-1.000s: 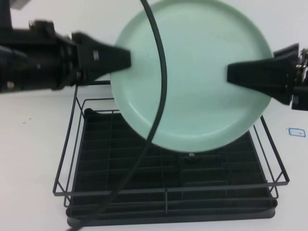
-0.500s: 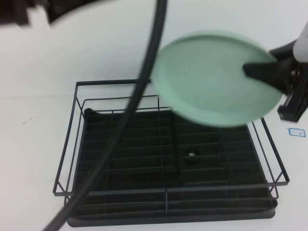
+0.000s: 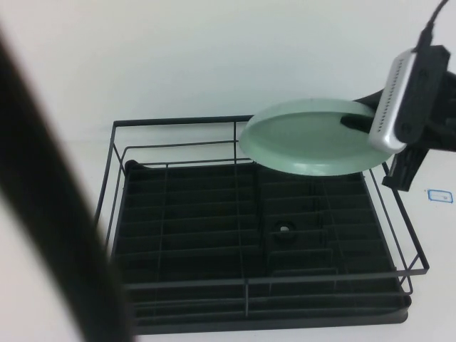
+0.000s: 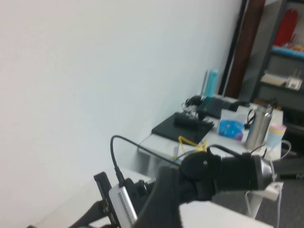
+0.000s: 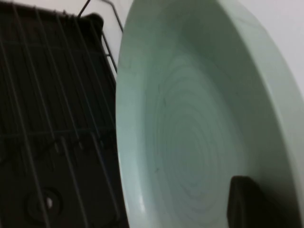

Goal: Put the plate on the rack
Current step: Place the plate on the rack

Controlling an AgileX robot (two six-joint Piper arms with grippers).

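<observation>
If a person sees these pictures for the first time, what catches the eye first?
First, the mint-green plate, held by its right edge in the right gripper above the far right corner of the black rack. Then a thick, blurred dark cable crossing the high view's left side. The left gripper is not in the high view.

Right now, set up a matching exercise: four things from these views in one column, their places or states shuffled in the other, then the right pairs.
Things:
1. mint-green plate
2. black wire dish rack
3. right gripper
4. left gripper

Places or states:
A. resting on the white table
B. out of the high view
C. tilted above the rack's far right corner
D. clamped on the plate's right rim

Pairs: 1-C, 2-A, 3-D, 4-B
</observation>
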